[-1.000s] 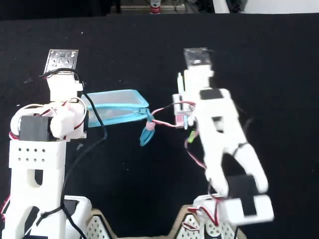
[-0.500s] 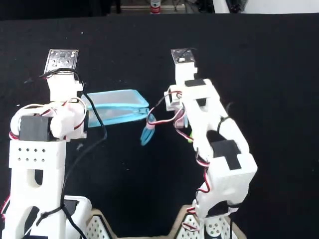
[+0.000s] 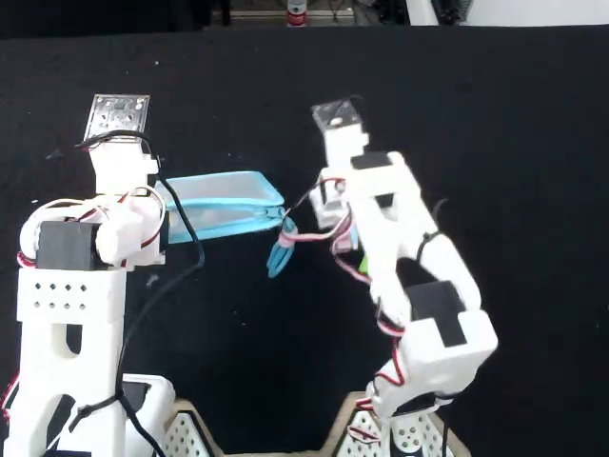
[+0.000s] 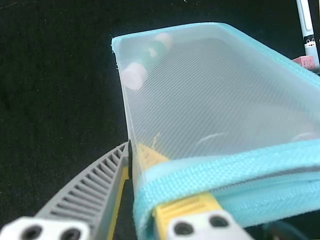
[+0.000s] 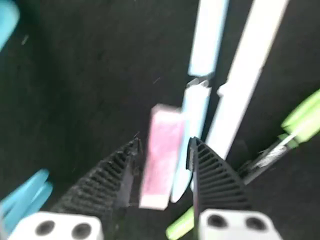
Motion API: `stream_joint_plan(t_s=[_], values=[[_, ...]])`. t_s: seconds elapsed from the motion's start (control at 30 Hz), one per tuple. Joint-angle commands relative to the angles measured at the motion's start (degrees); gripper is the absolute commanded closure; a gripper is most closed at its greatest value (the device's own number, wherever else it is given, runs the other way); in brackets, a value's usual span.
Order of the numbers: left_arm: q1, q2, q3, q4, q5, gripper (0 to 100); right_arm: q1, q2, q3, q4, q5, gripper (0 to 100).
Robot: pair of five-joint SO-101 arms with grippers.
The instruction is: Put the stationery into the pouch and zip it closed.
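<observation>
One pouch (image 3: 224, 203), teal-edged and of clear mesh, is on the black table (image 3: 514, 143). It reaches from the left arm toward the right arm, and its pull loops (image 3: 282, 249) trail from the corner nearer the right arm. Through the mesh show the blunt ends of some stowed pieces (image 4: 134, 75) (three, as far as I can tell). Four loose pieces lie close together just past the loops: one pink eraser (image 5: 160, 165), one pale blue pen (image 5: 196, 117), one white pen (image 5: 247, 75) and one green marker (image 5: 300, 119). The left gripper (image 4: 136, 150) is closed on the pouch's short end, the mesh pinched between its jaws. The right gripper (image 5: 164, 145) stands partly open over the loose pieces. Its jaws are astride the pink eraser and the pale blue pen, and I cannot tell whether they touch either.
</observation>
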Motion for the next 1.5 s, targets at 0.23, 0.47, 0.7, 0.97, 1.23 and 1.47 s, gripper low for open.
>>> stream_joint_plan(t_s=[0.23,0.47,0.7,0.97,1.23,1.47], values=[[0.0,0.1,0.6,0.3,0.3,97,-0.1,-7.7,6.7,-11.1,2.0,85.0],[0.0,0.1,0.6,0.3,0.3,97,0.4,-5.8,6.7,-13.0,2.0,85.0],[0.0,0.1,0.6,0.3,0.3,97,0.5,2.6,2.2,-11.1,2.0,85.0],[0.0,0.1,0.6,0.3,0.2,97,2.7,-1.4,-2.2,-2.2,2.0,97.7],[0.0,0.1,0.6,0.3,0.2,97,18.2,-19.0,-1.6,14.4,8.8,98.7],[0.0,0.1,0.5,0.3,0.2,97,40.7,-18.5,8.6,9.9,22.6,98.7]])
